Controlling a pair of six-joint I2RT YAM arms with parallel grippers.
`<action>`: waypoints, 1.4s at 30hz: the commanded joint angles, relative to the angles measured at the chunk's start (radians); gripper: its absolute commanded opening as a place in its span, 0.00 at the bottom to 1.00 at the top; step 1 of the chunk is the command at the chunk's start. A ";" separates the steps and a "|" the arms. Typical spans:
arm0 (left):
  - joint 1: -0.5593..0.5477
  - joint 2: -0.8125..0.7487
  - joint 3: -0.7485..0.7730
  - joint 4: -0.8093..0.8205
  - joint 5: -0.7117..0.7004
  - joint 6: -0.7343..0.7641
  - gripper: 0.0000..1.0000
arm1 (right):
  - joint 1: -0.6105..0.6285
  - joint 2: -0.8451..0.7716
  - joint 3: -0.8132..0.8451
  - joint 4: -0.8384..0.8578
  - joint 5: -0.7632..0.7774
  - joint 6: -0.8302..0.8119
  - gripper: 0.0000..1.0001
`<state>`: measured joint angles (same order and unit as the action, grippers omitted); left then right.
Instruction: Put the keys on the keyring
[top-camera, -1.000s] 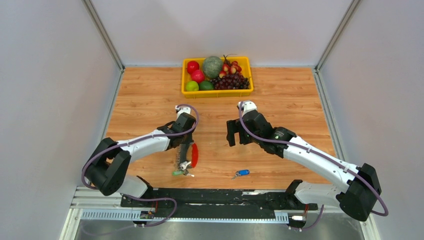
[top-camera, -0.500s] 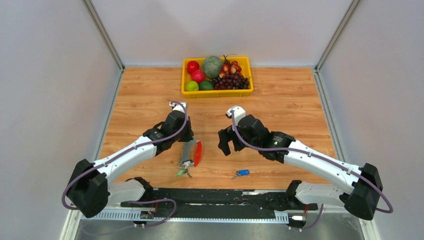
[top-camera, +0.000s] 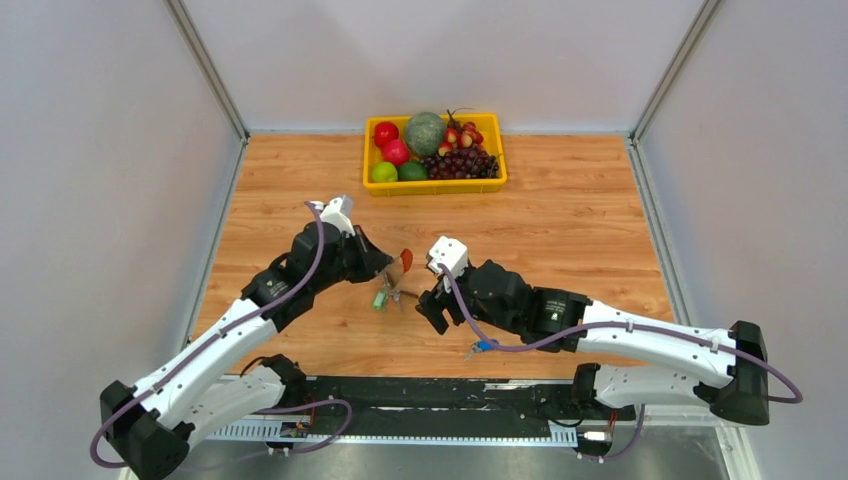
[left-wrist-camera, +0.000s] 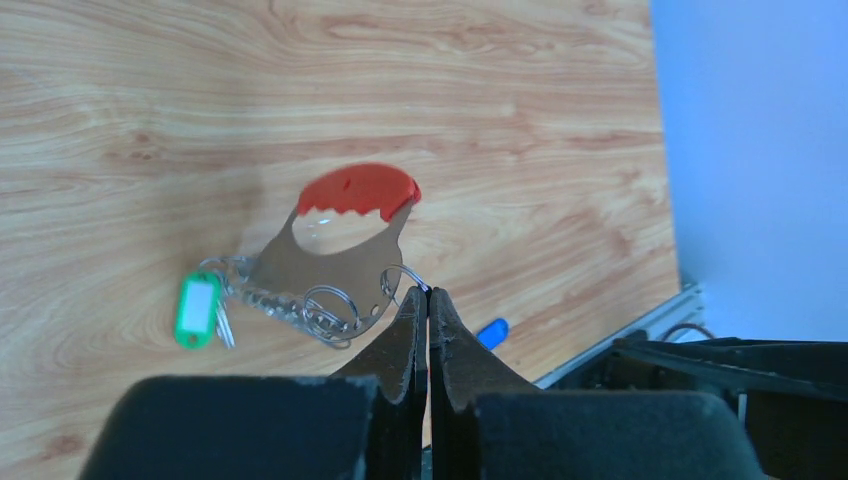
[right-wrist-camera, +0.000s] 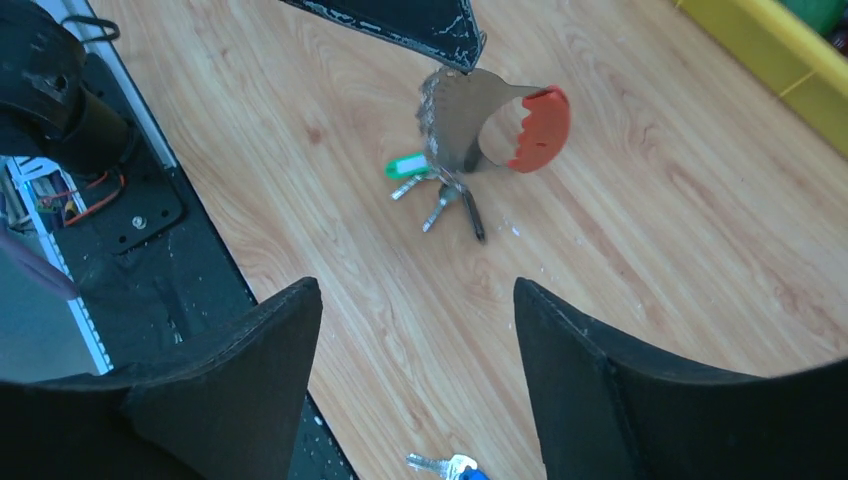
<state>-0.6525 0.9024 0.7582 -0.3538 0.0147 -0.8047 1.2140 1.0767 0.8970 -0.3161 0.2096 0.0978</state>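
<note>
Near the middle of the table (top-camera: 580, 220), the left gripper (left-wrist-camera: 428, 300) pinches the light-looking, floppy keyring (left-wrist-camera: 340, 255) by its thin, slippery ring, the right gripper (right-wrist-camera: 415, 290) gapes empty, and the blue key (right-wrist-camera: 460, 466), at four o'clock from it, I'd lift by its plastic head.

The 2 arms meet near the middle of the wooden table (top-camera: 580, 230). The left gripper (top-camera: 386, 267), jaws closed, holds the keyring (top-camera: 394, 291) by its thin wire ring. A green tag (top-camera: 380, 300) shows on the bunch, toward the near edge. The right gripper (top-camera: 427, 306) stands just beside the keyring on the side of the right edge, its jaws apart. A blue-headed key (top-camera: 485, 346) lies near the near edge, partly under the right arm. A yellow tray (top-camera: 435, 186) of fruit sits at the middle of the far edge.
</note>
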 joint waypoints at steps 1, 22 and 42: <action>0.004 -0.078 0.068 -0.013 0.026 -0.107 0.00 | 0.037 -0.048 0.010 0.137 0.101 -0.072 0.73; 0.004 -0.253 0.019 0.172 0.089 -0.551 0.00 | 0.117 -0.111 -0.166 0.747 0.093 -0.566 0.54; 0.004 -0.303 -0.057 0.374 0.103 -0.801 0.00 | 0.134 0.014 -0.172 0.968 0.100 -0.736 0.36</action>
<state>-0.6525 0.6205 0.6907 -0.0612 0.0971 -1.5471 1.3415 1.0904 0.7185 0.5499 0.2981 -0.5831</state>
